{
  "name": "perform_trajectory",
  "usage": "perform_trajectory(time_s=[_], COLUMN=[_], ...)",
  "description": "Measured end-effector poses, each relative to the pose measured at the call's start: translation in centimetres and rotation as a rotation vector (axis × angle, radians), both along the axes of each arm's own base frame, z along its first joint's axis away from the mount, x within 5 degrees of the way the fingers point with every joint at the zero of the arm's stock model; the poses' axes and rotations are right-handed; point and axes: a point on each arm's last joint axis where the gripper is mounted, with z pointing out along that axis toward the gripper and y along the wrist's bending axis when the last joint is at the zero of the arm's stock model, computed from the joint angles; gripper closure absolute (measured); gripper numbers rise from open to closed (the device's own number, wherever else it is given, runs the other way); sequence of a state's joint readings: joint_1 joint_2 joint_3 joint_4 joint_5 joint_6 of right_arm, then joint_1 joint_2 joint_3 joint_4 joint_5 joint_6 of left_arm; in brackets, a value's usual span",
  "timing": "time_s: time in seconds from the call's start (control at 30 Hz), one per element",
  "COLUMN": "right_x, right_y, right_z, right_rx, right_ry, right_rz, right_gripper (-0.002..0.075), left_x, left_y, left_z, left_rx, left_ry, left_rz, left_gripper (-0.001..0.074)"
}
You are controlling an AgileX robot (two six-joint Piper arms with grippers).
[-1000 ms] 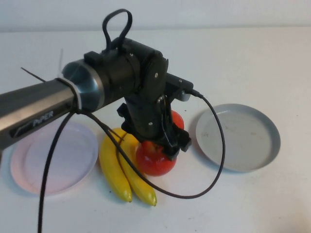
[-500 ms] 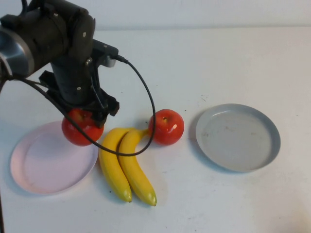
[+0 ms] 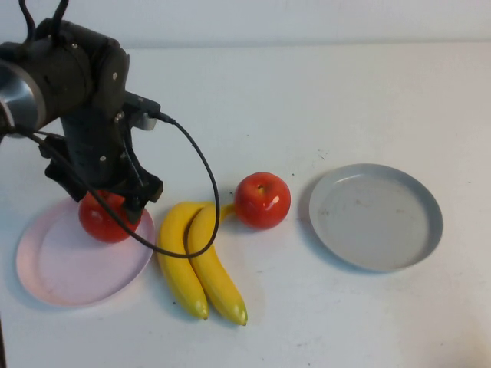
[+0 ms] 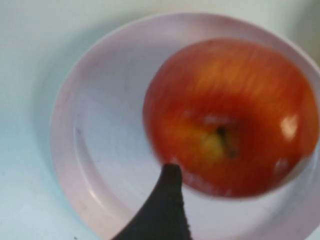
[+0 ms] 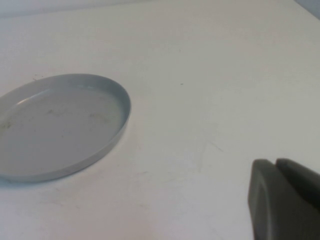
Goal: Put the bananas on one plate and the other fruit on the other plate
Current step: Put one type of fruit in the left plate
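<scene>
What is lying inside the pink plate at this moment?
One red apple sits over the pink plate, under the left gripper. Whether it touches is hidden. The right gripper is elsewhere.

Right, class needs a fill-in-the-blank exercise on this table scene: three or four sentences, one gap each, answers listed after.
1. The left gripper holds a red apple over the ____ plate.
2. The grey-blue plate holds ____ fruit.
3. The two bananas lie between the pink plate and the other ____.
4. The right gripper shows only in the right ____ view.

Missing words: pink; no; apple; wrist
</scene>
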State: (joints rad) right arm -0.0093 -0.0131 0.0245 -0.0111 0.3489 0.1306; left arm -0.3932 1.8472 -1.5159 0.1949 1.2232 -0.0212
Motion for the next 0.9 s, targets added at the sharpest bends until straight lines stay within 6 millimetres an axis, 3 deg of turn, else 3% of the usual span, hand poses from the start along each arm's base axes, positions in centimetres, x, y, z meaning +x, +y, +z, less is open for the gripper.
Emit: perform_trajectory(time_s=[0.17,0.3,0.63,0.9], right_x=[0.0,0.0,0.0,0.0], right_y=[0.0,0.0,0.0,0.0], right_z=[0.0,0.0,0.0,0.0], right_rx=[0.0,0.0,0.0,0.0], right_ry=[0.0,0.0,0.0,0.0], right_rz=[0.0,0.0,0.0,0.0], right_gripper=[0.0743,0.0743,0.0743,0.0743], left_x=[0.0,-0.2,-0.9,1.2], left_y=[0.4,-0.2,-9.2,-12.5], left_z=[-0.3,0.6,2.9,1.0], left_rx=[0.043,0.038,-0.268,-0.297], left_ry=[-0.005,-0.063,-0.213,-0.206], left_rz=[-0.009,-0.042,-0.269,-0.363], left_gripper=[0.0066,0.0066,0.0066,0.0066])
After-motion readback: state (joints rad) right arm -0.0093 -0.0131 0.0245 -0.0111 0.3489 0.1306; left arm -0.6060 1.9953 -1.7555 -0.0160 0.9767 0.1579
